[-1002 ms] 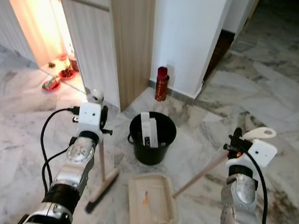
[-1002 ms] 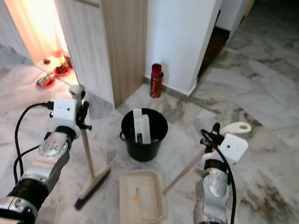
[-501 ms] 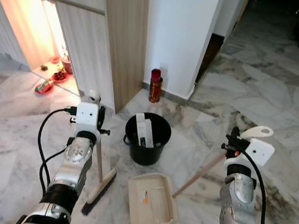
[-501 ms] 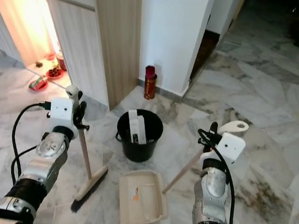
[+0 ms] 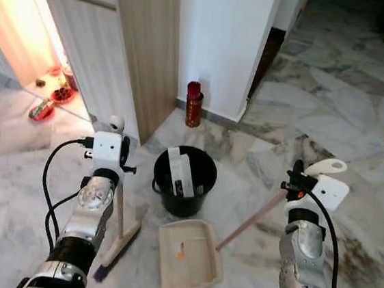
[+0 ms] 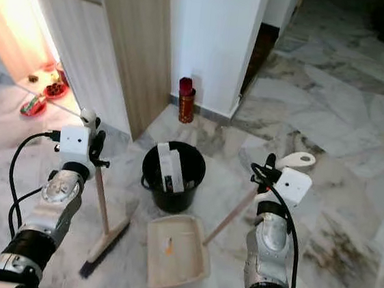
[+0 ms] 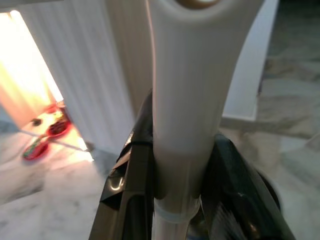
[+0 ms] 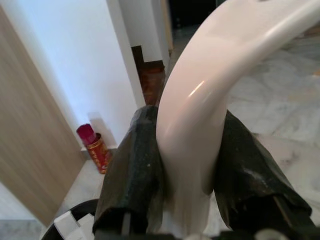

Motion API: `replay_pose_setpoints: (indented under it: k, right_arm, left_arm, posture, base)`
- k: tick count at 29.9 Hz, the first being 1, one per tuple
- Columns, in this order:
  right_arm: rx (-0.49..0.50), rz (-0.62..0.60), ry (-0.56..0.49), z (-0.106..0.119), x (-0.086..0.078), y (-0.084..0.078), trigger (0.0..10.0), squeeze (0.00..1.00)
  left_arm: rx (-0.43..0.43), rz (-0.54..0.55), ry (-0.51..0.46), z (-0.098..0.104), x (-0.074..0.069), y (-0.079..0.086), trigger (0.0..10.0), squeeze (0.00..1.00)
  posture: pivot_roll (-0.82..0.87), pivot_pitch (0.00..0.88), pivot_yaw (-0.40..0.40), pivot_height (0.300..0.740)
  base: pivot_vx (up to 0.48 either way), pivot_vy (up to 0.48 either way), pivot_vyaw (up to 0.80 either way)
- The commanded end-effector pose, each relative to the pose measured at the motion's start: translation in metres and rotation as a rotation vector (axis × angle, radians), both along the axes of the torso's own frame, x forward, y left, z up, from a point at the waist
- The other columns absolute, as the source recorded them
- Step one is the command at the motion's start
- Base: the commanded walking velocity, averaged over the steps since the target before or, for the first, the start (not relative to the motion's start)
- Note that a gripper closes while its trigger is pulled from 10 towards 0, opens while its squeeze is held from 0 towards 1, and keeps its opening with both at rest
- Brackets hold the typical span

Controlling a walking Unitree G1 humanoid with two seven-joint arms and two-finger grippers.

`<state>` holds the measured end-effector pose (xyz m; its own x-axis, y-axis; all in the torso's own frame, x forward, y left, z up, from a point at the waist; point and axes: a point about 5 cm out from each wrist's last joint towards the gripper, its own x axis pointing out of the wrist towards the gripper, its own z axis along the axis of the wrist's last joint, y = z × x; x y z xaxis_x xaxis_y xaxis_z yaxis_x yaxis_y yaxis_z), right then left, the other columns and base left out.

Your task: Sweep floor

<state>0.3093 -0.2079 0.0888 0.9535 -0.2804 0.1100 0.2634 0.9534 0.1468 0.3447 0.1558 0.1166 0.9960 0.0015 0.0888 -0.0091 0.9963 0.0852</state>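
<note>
My left gripper [image 5: 121,157] is shut on the pale handle of a broom [image 5: 121,213], which stands nearly upright; in the left wrist view the fingers [image 7: 131,185] clamp the handle on both sides. Its brush head [image 5: 117,252] rests on the marble floor, left of a beige dustpan [image 5: 190,262]. The dustpan lies flat with a small orange scrap [image 5: 181,250] in it. My right gripper [image 5: 295,186] is shut on the dustpan's long slanted handle [image 5: 253,216], whose looped end [image 8: 215,60] passes between the fingers.
A black bucket [image 5: 209,180] with white packaging inside stands just beyond the dustpan. A red canister [image 5: 193,104] sits at the foot of a white wall beside a wooden panel [image 5: 141,49]. A lit low alcove [image 5: 43,87] holds small red items. Open marble floor extends to the right.
The whole view has shifted as the camera moved, so the bucket and canister sit slightly further left. Both grippers keep their hold; broom and dustpan stay beside the bucket.
</note>
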Motion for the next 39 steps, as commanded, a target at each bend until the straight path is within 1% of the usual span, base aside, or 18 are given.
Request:
replay_pose_setpoints:
  k: [1, 8, 12, 13, 15, 18, 19, 22, 23, 24, 26, 28, 29, 30, 32, 36, 39]
  right_arm:
    - [-0.012, 0.009, -0.051, 0.011, 0.003, 0.002, 10.0, 0.00]
    - [-0.025, 0.010, -0.049, 0.011, 0.000, 0.001, 10.0, 0.00]
    - [-0.031, 0.020, -0.075, 0.018, -0.007, 0.000, 10.0, 0.00]
    - [0.012, 0.014, -0.094, 0.022, -0.010, -0.002, 10.0, 0.00]
    - [0.047, 0.023, -0.127, 0.032, -0.014, -0.002, 10.0, 0.00]
    - [0.064, 0.032, -0.147, 0.039, -0.017, -0.001, 10.0, 0.00]
    - [0.080, 0.041, -0.165, 0.046, -0.019, 0.000, 10.0, 0.00]
    - [0.102, 0.058, -0.187, 0.056, -0.021, 0.002, 10.0, 0.00]
    - [0.110, 0.064, -0.199, 0.061, -0.022, 0.003, 10.0, 0.00]
    - [0.126, 0.075, -0.220, 0.071, -0.023, 0.006, 10.0, 0.00]
    - [0.135, 0.079, -0.231, 0.076, -0.022, 0.008, 10.0, 0.00]
    - [0.181, 0.122, -0.266, 0.091, -0.021, 0.018, 10.0, 0.00]
    - [0.181, 0.122, -0.266, 0.091, -0.021, 0.018, 10.0, 0.00]
    - [0.185, 0.139, -0.273, 0.095, -0.022, 0.022, 10.0, 0.00]
    - [0.209, 0.180, -0.276, 0.104, -0.022, 0.033, 10.0, 0.00]
    - [0.221, 0.202, -0.279, 0.109, -0.023, 0.037, 10.0, 0.00]
    - [0.248, 0.222, -0.295, 0.121, -0.024, 0.043, 10.0, 0.00]
  left_arm:
    - [0.000, 0.014, -0.040, 0.009, 0.002, 0.007, 10.0, 0.00]
    - [0.002, 0.011, -0.036, 0.009, 0.001, 0.006, 10.0, 0.00]
    - [0.002, 0.014, -0.036, 0.009, 0.002, 0.007, 10.0, 0.00]
    - [0.002, 0.014, -0.035, 0.009, 0.002, 0.007, 10.0, 0.00]
    - [0.002, 0.012, -0.033, 0.008, 0.002, 0.007, 10.0, 0.00]
    - [0.003, 0.011, -0.031, 0.008, 0.001, 0.007, 10.0, 0.00]
    - [0.004, 0.011, -0.029, 0.008, 0.001, 0.007, 10.0, 0.00]
    - [0.005, 0.009, -0.028, 0.008, 0.002, 0.006, 10.0, 0.00]
    - [0.004, 0.008, -0.027, 0.008, 0.002, 0.006, 10.0, 0.00]
    - [0.004, 0.006, -0.027, 0.008, 0.002, 0.005, 10.0, 0.00]
    - [0.003, 0.005, -0.026, 0.008, 0.002, 0.005, 10.0, 0.00]
    - [0.003, 0.002, -0.026, 0.008, 0.003, 0.004, 10.0, 0.00]
    - [0.003, 0.002, -0.026, 0.008, 0.003, 0.004, 10.0, 0.00]
    - [0.003, 0.002, -0.026, 0.008, 0.003, 0.004, 10.0, 0.00]
    - [0.004, 0.003, -0.026, 0.008, 0.003, 0.005, 10.0, 0.00]
    - [0.004, 0.004, -0.026, 0.008, 0.003, 0.005, 10.0, 0.00]
    - [0.002, 0.005, -0.027, 0.008, 0.003, 0.005, 10.0, 0.00]
  posture:
    - [-0.02, 0.057, 0.024, 0.740]
    - [-0.01, 0.056, 0.024, 0.740]
    - [-0.02, 0.058, 0.023, 0.740]
    - [-0.02, 0.058, 0.023, 0.740]
    - [-0.02, 0.059, 0.023, 0.740]
    - [-0.02, 0.058, 0.024, 0.740]
    - [-0.02, 0.059, 0.025, 0.740]
    - [-0.02, 0.058, 0.027, 0.740]
    - [-0.03, 0.058, 0.027, 0.740]
    - [-0.03, 0.057, 0.028, 0.740]
    - [-0.03, 0.056, 0.028, 0.740]
    - [-0.03, 0.054, 0.027, 0.740]
    - [-0.03, 0.054, 0.027, 0.740]
    - [-0.02, 0.054, 0.025, 0.740]
    - [-0.02, 0.053, 0.024, 0.740]
    - [-0.02, 0.053, 0.023, 0.740]
    - [-0.02, 0.053, 0.022, 0.740]
  base:
    - [0.000, 0.000, 0.00]
    - [0.000, 0.000, 0.00]
    - [0.000, 0.000, 0.00]
    - [0.000, 0.000, 0.00]
    - [0.000, 0.000, 0.00]
    - [0.000, 0.000, 0.00]
    - [0.000, 0.000, 0.00]
    - [0.000, 0.000, 0.00]
    - [0.000, 0.000, 0.00]
    - [0.000, 0.000, 0.00]
    - [0.000, 0.000, 0.00]
    - [0.000, 0.000, 0.00]
    - [0.000, 0.000, 0.00]
    - [0.000, 0.000, 0.00]
    - [0.000, 0.000, 0.00]
    - [0.000, 0.000, 0.00]
    - [0.000, 0.000, 0.00]
